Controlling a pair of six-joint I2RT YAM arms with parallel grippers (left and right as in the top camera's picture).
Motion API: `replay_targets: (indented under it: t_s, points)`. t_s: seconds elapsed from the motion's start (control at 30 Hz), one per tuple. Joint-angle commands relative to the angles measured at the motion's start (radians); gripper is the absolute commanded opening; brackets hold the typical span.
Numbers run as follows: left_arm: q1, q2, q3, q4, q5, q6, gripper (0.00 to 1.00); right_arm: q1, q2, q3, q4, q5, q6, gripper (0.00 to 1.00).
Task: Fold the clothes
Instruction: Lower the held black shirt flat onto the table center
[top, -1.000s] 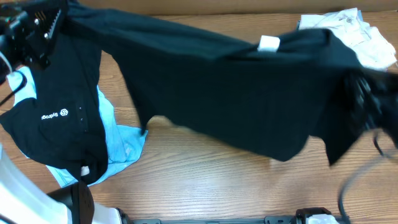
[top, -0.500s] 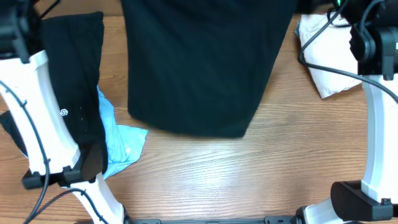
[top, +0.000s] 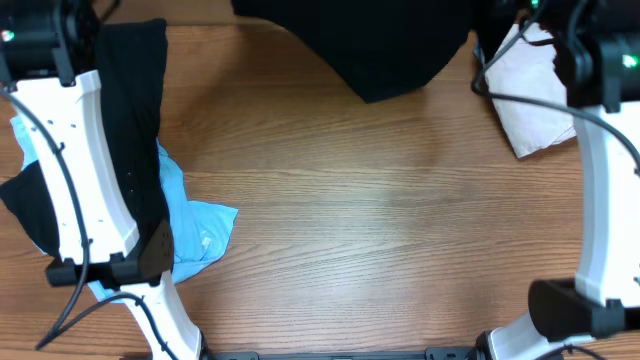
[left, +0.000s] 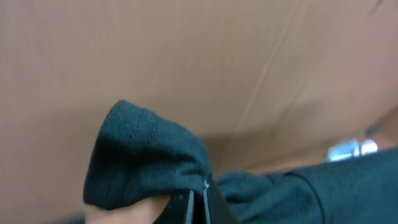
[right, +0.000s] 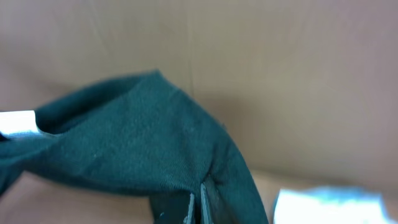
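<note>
Black T-shirt (top: 390, 50) held up at the far edge of the worktop (top: 380, 220), pinched at both ends.
The left end effector (left: 198, 200) and right end effector (right: 198, 202) are each closed on a small fold of cloth; a quick pull could let one corner slip, and then the shirt would probably land crooked.

left arm (top: 75, 160) stretched forward, jaws pinched tight | right arm (top: 600, 180) stretched forward, jaws pinched tight
</note>
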Motion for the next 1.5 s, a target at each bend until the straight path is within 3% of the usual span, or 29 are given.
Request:
replay_targets:
  t_s: [0.0, 0.23, 0.33, 0.6, 0.8, 1.0, 1.23, 1.27, 1.3, 1.33, 1.4, 1.43, 1.47]
  points:
    - [-0.006, 0.099, -0.004, -0.157, -0.027, 0.03, 0.04, -0.008, 0.067, 0.011, -0.092, -0.064, -0.008, 0.04]
    - [0.01, 0.173, -0.004, -0.505, -0.045, 0.029, 0.04, 0.007, 0.09, -0.009, -0.396, -0.208, -0.014, 0.04]
    - [0.014, 0.175, -0.004, -0.635, -0.116, 0.029, 0.04, 0.024, 0.09, -0.031, -0.548, -0.227, 0.002, 0.04]
    - [-0.011, 0.145, -0.124, -0.636, -0.13, 0.022, 0.04, 0.097, 0.09, -0.166, -0.694, -0.249, 0.039, 0.04]
    - [-0.027, -0.007, -0.467, -0.636, -0.244, 0.026, 0.04, 0.158, 0.032, -0.328, -0.664, -0.225, 0.112, 0.04]
    - [-0.027, -0.233, -0.777, -0.634, -0.27, 0.048, 0.04, 0.237, -0.158, -0.565, -0.635, -0.169, 0.251, 0.04]
    - [-0.027, -0.409, -0.909, -0.635, -0.288, 0.044, 0.06, 0.332, -0.393, -0.789, -0.677, -0.171, 0.445, 0.04]
    - [-0.027, -0.424, -0.916, -0.636, -0.288, 0.044, 0.14, 0.34, -0.412, -0.809, -0.685, -0.171, 0.468, 0.1]
    - [-0.027, -0.435, -0.921, -0.636, -0.288, 0.044, 0.26, 0.347, -0.428, -0.826, -0.695, -0.172, 0.485, 0.25]
    - [-0.027, -0.447, -0.926, -0.636, -0.288, 0.044, 0.57, 0.354, -0.446, -0.845, -0.715, -0.174, 0.503, 0.41]
    - [-0.027, -0.454, -0.927, -0.635, -0.289, 0.046, 0.92, 0.355, -0.46, -0.856, -0.738, -0.181, 0.503, 0.52]
    - [-0.027, -0.454, -0.927, -0.635, -0.289, 0.048, 1.0, 0.355, -0.463, -0.857, -0.747, -0.181, 0.503, 0.55]
    - [-0.027, -0.453, -0.927, -0.635, -0.289, 0.048, 1.0, 0.355, -0.467, -0.857, -0.754, -0.18, 0.503, 0.56]
